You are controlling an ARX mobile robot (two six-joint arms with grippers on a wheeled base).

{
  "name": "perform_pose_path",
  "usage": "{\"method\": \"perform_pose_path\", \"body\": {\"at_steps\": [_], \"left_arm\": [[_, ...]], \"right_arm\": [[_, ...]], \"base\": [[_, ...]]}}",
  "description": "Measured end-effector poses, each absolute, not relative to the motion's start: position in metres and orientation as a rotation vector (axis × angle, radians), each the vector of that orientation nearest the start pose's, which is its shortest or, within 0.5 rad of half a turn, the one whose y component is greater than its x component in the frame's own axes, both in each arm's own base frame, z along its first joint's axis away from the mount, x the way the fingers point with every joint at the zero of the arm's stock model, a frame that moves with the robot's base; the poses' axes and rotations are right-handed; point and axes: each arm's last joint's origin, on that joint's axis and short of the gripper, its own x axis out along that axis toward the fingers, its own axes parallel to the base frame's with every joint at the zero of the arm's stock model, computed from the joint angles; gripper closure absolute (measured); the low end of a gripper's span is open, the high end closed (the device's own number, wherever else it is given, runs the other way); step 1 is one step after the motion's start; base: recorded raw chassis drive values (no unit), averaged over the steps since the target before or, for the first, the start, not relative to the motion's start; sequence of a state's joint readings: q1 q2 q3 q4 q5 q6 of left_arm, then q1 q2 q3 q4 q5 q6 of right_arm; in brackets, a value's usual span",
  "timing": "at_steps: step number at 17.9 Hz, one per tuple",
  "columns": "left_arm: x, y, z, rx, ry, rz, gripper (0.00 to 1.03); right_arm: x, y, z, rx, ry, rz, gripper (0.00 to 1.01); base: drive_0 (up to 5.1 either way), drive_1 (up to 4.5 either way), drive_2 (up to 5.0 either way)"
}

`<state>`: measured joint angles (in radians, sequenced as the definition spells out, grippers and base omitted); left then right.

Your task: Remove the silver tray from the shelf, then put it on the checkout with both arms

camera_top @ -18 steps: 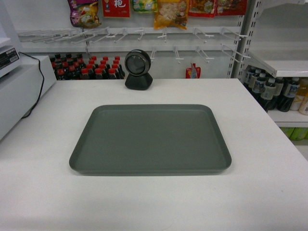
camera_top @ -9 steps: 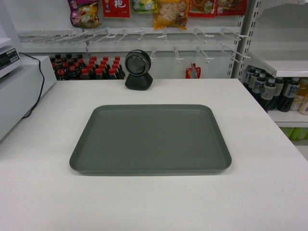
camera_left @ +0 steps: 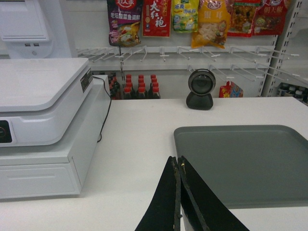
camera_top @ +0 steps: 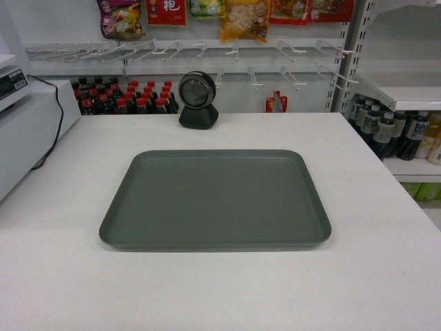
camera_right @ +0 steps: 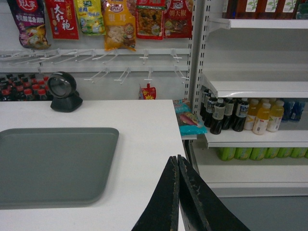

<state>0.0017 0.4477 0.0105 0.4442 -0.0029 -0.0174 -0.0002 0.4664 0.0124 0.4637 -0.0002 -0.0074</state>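
Observation:
The silver tray (camera_top: 215, 198) lies flat and empty on the white checkout (camera_top: 372, 227), seen in all three views. No arm shows in the head view. In the left wrist view my left gripper (camera_left: 177, 160) is shut with nothing in it, held well back in front of the silver tray. The right wrist view shows my right gripper (camera_right: 177, 159) shut and empty above the checkout (camera_right: 144, 144), well right of the silver tray (camera_right: 53, 163). The shelf (camera_right: 255, 86) stands to the right, with bottles on its white boards.
A black round scanner (camera_top: 198, 101) stands behind the tray. A white register with a cable (camera_left: 43, 120) fills the counter's left side. Bottles (camera_right: 240, 115) line the lower shelf at right. Snack bags hang above peg hooks (camera_top: 207, 48) at the back.

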Motion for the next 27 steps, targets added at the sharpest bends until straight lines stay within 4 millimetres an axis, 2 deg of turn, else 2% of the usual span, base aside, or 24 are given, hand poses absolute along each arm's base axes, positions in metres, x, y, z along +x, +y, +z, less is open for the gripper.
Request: {"method": "perform_pose_path", "body": {"at_steps": [6,18,20,21,22,24,25,27], "left_arm": [[0.116,0.000,0.170,-0.017,-0.012,0.004,1.02],[0.112,0.000,0.170,-0.017,-0.012,0.004,1.02],[0.107,0.000,0.169,-0.017,-0.002,0.004,1.02],[0.097,0.000,0.168,-0.017,-0.007,0.005,1.02],[0.098,0.000,0.166,-0.017,0.004,0.001,0.89],[0.098,0.000,0.166,-0.017,0.004,0.001,0.21],[0.098,0.000,0.166,-0.017,0.003,0.001,0.06],[0.098,0.000,0.166,-0.017,0.003,0.001,0.05]], "right_arm": [[0.117,0.000,0.171,-0.007,-0.015,0.000,0.99],[0.113,0.000,0.171,-0.007,-0.015,0.000,0.99],[0.108,0.000,0.170,-0.007,-0.013,0.000,0.99],[0.097,0.000,0.169,-0.007,-0.024,0.003,0.99],[0.097,0.000,0.167,-0.007,-0.007,0.001,0.88],[0.097,0.000,0.167,-0.007,-0.004,0.002,0.18],[0.097,0.000,0.167,-0.007,-0.004,0.002,0.04],[0.097,0.000,0.167,-0.007,-0.004,0.002,0.03]], "base": [[0.0,0.00,0.0],[0.0,0.00,0.0],[0.0,0.00,0.0],[0.0,0.00,0.0],[0.0,0.00,0.0],[0.0,0.00,0.0],[0.0,0.00,0.0],[0.0,0.00,0.0]]}}
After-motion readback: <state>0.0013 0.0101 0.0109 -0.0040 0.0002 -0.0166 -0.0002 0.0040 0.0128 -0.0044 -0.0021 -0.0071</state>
